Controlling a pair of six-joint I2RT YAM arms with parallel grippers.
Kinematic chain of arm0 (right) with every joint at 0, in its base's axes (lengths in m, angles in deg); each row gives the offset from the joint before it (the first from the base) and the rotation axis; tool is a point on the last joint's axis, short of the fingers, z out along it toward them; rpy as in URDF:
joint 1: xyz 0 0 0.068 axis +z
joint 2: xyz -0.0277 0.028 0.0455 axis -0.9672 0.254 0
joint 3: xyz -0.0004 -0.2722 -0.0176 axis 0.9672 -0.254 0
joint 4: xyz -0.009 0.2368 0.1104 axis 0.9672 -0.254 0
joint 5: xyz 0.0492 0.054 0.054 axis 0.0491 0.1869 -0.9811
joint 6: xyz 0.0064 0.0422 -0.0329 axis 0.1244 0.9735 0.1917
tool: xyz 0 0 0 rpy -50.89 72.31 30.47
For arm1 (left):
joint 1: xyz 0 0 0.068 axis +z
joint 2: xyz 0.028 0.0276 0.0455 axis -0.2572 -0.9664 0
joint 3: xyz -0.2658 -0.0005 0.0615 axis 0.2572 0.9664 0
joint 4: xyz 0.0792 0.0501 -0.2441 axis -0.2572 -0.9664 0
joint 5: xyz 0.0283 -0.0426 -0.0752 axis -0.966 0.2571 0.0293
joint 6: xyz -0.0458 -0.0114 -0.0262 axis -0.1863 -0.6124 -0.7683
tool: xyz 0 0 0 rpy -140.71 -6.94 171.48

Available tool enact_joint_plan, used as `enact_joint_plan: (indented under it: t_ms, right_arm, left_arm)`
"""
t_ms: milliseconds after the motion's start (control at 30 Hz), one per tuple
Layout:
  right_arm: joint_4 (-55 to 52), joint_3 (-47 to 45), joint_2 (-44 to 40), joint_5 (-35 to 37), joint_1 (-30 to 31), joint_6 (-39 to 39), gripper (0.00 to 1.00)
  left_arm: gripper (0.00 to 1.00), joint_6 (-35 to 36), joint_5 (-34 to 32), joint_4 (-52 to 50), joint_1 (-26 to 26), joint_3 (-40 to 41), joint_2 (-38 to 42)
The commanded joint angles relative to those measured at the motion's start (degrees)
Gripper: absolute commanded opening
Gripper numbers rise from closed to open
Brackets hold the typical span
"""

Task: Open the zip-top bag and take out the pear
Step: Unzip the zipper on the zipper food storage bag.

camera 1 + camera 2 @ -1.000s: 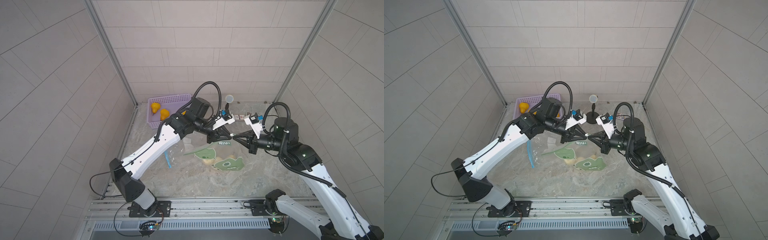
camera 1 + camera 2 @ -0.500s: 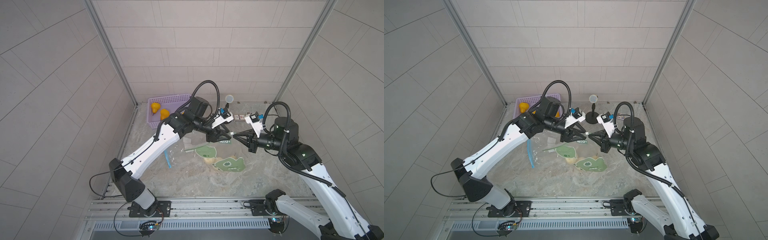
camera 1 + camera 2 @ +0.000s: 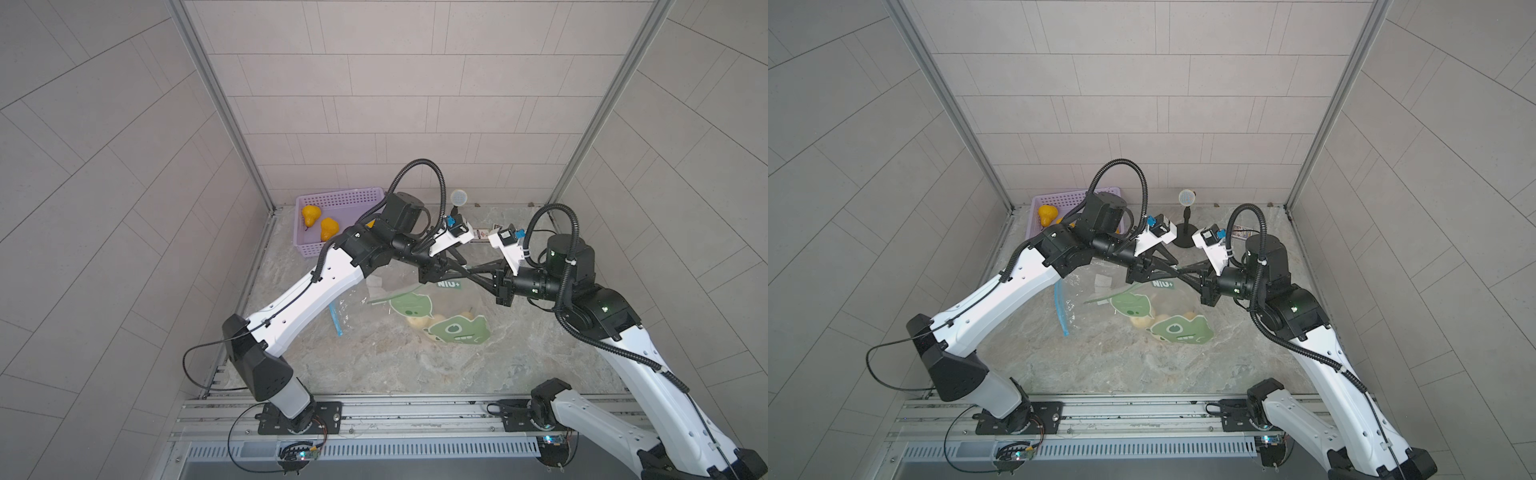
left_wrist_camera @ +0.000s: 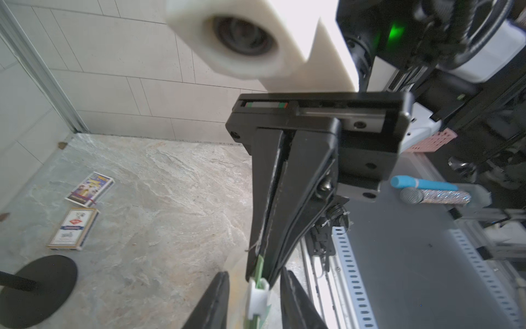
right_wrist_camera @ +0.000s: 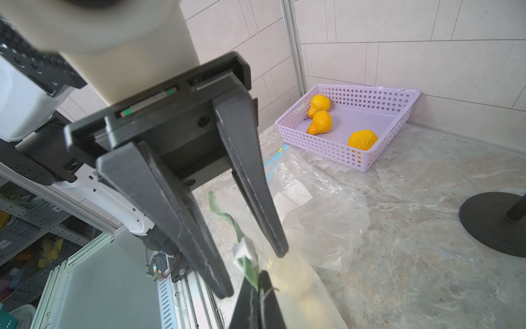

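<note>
With the right gripper [image 4: 263,262] pinched shut on the green zip strip [image 5: 222,213] and the left gripper [image 5: 252,269] gaping astride the white slider [image 4: 257,296], I fear a skewed close misses it, leaving the pear [image 3: 417,322] inside the zip-top bag [image 3: 415,299] on the table.

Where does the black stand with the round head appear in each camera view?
In a top view: black stand, only its round head, behind the left wrist camera.
In a top view: whole, beside that camera.
Left wrist: base, picture's lower left corner.
Right wrist: base, picture's right edge.
Shared landmark: green zip strip, in all four.
</note>
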Motion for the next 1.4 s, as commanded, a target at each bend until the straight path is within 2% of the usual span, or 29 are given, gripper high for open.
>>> enact_joint_plan:
  t_ms: [0,300,800,1200,1233,1300,1367]
  right_arm:
    - [1.3,-0.3,-0.3,-0.9,-0.1,-0.7,0.00]
    - [1.2,-0.5,-0.7,-0.1,-0.1,-0.8,0.00]
    - [3.3,-1.4,-1.2,2.8,-0.8,0.4,0.00]
    - [3.5,-1.4,-0.6,1.6,-1.3,0.7,0.00]
    - [3.7,-1.4,-0.5,0.5,-1.3,0.7,0.04]
    - [4.5,-1.2,-0.2,-1.5,-1.3,1.2,0.22]
    - [5.0,-1.0,-0.1,-1.6,-1.3,1.2,0.31]
  left_arm:
    - [0.27,1.2,0.8,0.5,-0.1,-1.8,-0.7]
    - [0.15,2.4,-0.2,-0.9,-0.1,-2.1,-0.4]
    - [0.14,3.5,-1.8,-2.4,1.7,1.9,2.4]
    - [0.14,3.4,-2.6,-2.0,2.8,3.8,3.7]
    - [0.14,3.3,-2.6,-2.0,2.8,3.8,3.6]
    - [0.14,3.1,-2.3,-1.9,2.8,3.4,3.3]
    - [0.14,3.0,-2.0,-1.9,2.8,3.1,3.0]
